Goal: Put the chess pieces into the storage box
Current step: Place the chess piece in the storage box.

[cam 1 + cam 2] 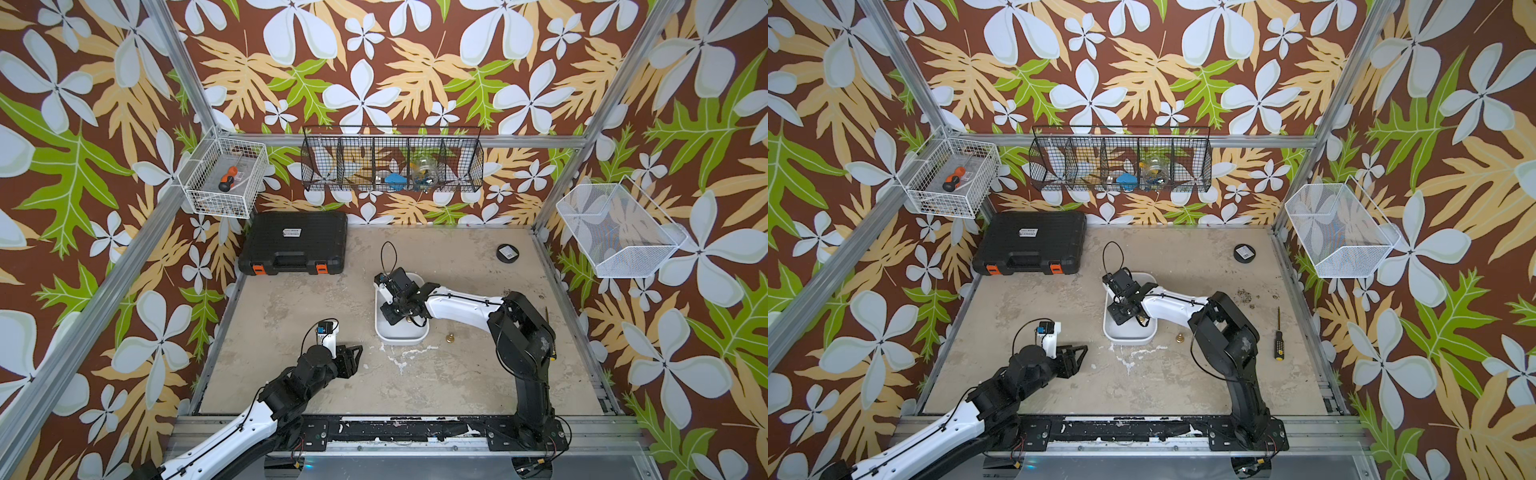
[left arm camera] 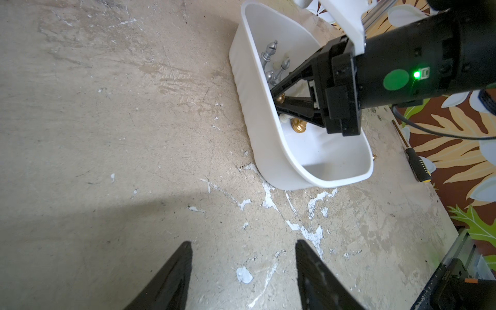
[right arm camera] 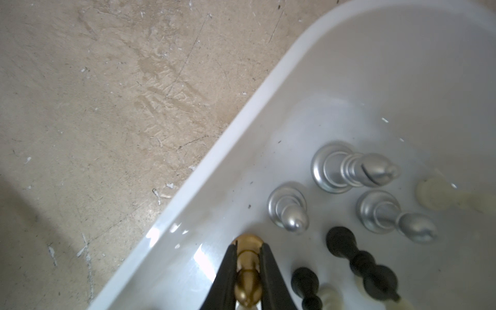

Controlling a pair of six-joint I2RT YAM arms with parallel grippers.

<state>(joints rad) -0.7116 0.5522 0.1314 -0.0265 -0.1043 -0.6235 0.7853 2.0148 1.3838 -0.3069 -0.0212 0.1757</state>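
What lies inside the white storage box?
The storage box holds three silver pieces, two black pieces, cream pieces, and a gold piece gripped by the right tool. The area beneath that tool is hidden.

Floral wallpaper [image 1: 374, 62] (brown, white, green) surrounds a scuffed beige floor [image 1: 457, 374], framed by aluminium rails [image 1: 540, 141].
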